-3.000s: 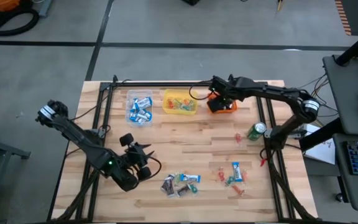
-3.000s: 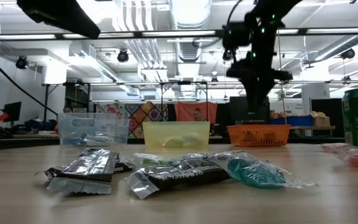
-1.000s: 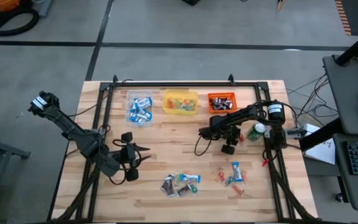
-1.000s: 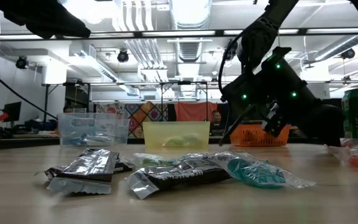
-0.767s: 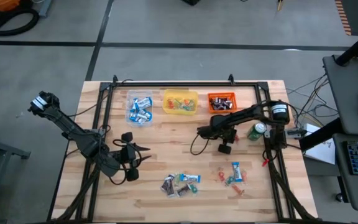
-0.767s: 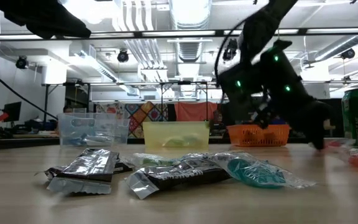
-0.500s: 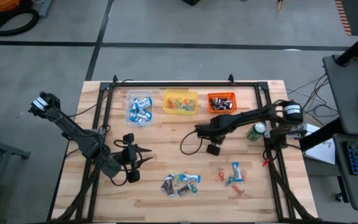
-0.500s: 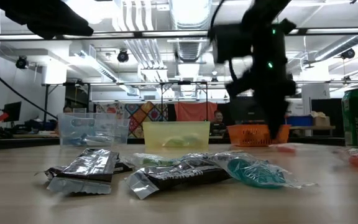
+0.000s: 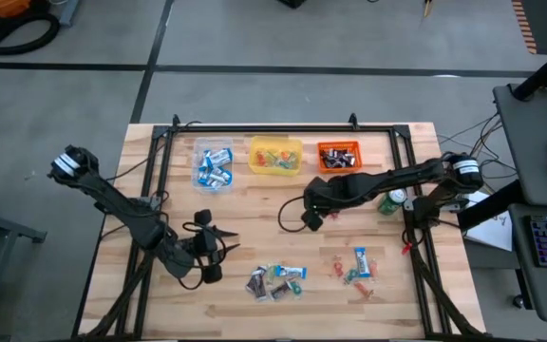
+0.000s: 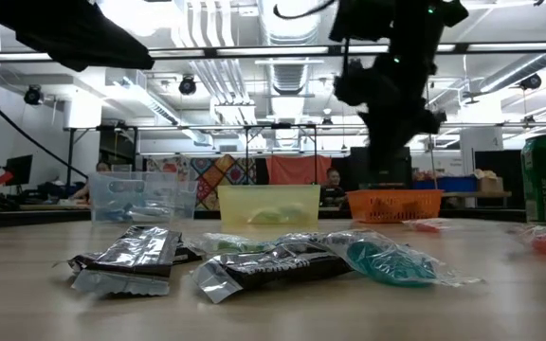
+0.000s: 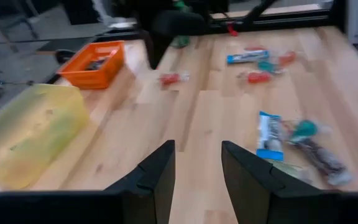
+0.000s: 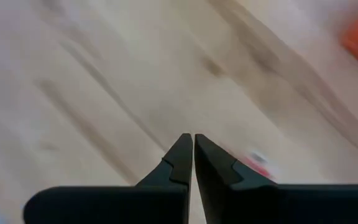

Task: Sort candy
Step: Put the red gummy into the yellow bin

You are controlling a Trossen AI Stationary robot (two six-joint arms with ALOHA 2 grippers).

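1. Hovering over the middle of the wooden counter (image 9: 254,214), the right gripper (image 9: 309,219) is keeping its jaws pressed together with nothing between them; bare wood is lying ahead of the closed tips (image 12: 188,149), and one small red candy (image 12: 253,163) is lying on the counter just beside the tips, apart from them.
2. Waiting above the counter's near-left part, the left gripper (image 9: 218,249) is holding its jaws parted, with only bare wood showing in the gap; its two dark fingers (image 11: 157,177) are pointing toward the sweets.
3. Lying ahead of the left jaws, a cluster of candy (image 9: 275,280) is mixing dark brown and blue-and-white wrappers; one dark brown piece is resting closest to those jaws, not touching them.
4. Sitting farther off beyond that cluster, a second scatter of sweets (image 9: 354,266) is showing a blue-and-white bar among tiny red and green pieces.
5. Standing in a row well beyond both jaws are the clear tub (image 9: 214,163) holding blue-and-white pieces, the yellow tub (image 9: 274,155) holding small coloured ones, and the orange tub (image 9: 338,156) holding dark ones.
6. Standing behind the right jaws, near the counter's edge, is a green can (image 9: 390,199).
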